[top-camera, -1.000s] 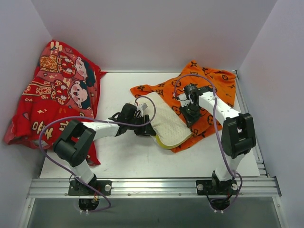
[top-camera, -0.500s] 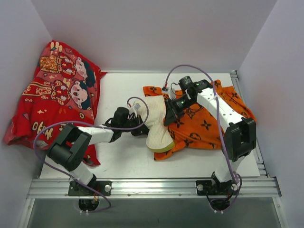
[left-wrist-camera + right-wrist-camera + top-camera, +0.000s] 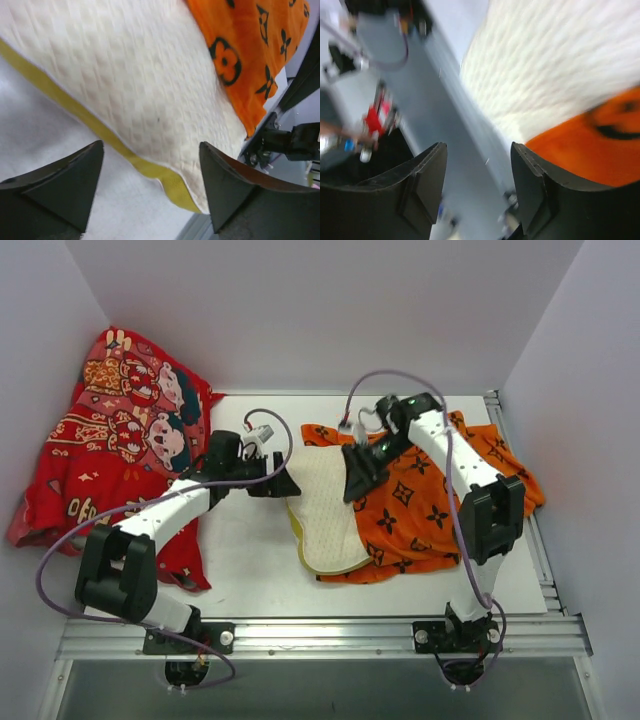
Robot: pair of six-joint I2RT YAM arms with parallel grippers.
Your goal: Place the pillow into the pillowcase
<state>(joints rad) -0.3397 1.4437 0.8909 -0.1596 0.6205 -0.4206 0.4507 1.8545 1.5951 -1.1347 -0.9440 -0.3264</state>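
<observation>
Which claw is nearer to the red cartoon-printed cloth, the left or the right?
Left. The left claw is between the red cartoon-printed cloth and the pillow. The right claw is beyond the pillow, where it meets the orange pillowcase.

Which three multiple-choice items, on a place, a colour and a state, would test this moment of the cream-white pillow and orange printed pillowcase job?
1. The red cartoon-printed cloth lies on the table at its: A) left side; B) right side; C) near edge.
2. On the cream-white textured pillow, the edge band is: A) blue; B) yellow-green; C) black.
3. The left gripper is: A) shut on the pillow; B) open, empty; C) shut on the cloth.
Answers: 1 A, it bunches against the left wall; 2 B, the left wrist view shows the yellow-green strip; 3 B, its fingers stand apart, with the pillow beyond them ungripped.
</observation>
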